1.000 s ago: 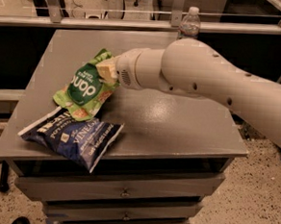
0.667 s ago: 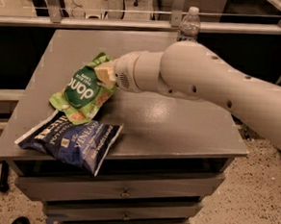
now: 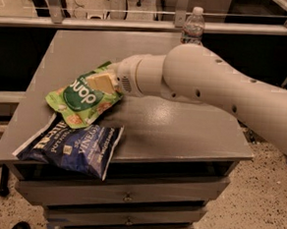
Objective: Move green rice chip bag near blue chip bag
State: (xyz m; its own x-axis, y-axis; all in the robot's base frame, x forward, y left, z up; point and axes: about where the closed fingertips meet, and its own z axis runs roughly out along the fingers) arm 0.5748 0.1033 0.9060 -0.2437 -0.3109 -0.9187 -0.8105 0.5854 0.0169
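The green rice chip bag (image 3: 80, 100) is bright green with a dark round logo and white letters. It lies tilted on the grey table (image 3: 181, 134), its lower edge resting on the top of the blue chip bag (image 3: 72, 146). The blue chip bag is dark navy with white lettering and lies flat at the table's front left corner, partly over the edge. My gripper (image 3: 102, 81) reaches in from the right on the big white arm and sits at the green bag's upper right part, its tan fingers (image 3: 100, 82) on the bag.
A clear plastic water bottle (image 3: 193, 25) stands at the table's back edge, behind my arm. A rail (image 3: 140, 25) runs behind the table. Drawers (image 3: 128, 196) are under the tabletop. The floor (image 3: 270, 204) lies to the right.
The green bag and my gripper have shifted slightly left and down, so the green bag sits closer over the blue bag. The blue bag has also shifted slightly.
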